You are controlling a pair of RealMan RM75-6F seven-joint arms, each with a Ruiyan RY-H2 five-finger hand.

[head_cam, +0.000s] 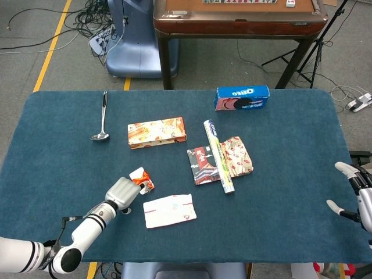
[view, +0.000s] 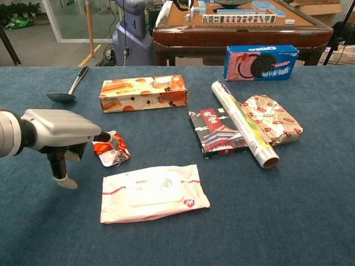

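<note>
Your left hand [view: 66, 133] nudges the small red snack packet [view: 112, 149] just above the wet wipes pack [view: 152, 193], nothing's held, and your right hand [head_cam: 356, 195] idles open.

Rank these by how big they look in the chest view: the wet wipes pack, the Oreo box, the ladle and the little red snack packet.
1. wet wipes pack, though it lies nearest the camera
2. Oreo box
3. ladle and red snack packet: too alike to rank; the ladle lies farther back.
</note>
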